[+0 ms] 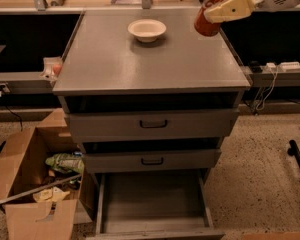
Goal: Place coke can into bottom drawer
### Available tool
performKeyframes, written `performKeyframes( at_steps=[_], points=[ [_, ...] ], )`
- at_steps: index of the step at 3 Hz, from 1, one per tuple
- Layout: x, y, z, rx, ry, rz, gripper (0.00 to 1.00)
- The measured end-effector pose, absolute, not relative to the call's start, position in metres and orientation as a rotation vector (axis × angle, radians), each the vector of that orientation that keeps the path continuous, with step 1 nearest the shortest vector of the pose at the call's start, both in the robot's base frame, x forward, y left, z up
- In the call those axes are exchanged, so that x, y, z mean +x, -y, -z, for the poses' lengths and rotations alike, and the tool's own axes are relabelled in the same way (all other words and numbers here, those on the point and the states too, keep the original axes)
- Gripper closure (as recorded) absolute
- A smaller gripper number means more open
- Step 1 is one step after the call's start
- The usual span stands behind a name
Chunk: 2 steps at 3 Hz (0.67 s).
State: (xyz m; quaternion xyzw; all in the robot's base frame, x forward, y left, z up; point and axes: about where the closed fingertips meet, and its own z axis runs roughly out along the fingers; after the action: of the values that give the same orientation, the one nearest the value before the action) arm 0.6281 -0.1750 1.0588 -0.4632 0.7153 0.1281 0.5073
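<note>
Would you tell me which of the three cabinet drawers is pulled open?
The bottom drawer: pulled out, its floor showing, while the two handled drawers above show only their fronts. The gripper holds the coke can above the cabinet top.
</note>
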Motion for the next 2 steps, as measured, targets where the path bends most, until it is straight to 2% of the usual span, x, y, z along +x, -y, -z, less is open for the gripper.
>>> performKeyframes(
  at_steps=[2],
  points=[
    [0.6172, 0.1775, -1.0545, -1.063, -1.721, -0.295, 1.00]
  ],
)
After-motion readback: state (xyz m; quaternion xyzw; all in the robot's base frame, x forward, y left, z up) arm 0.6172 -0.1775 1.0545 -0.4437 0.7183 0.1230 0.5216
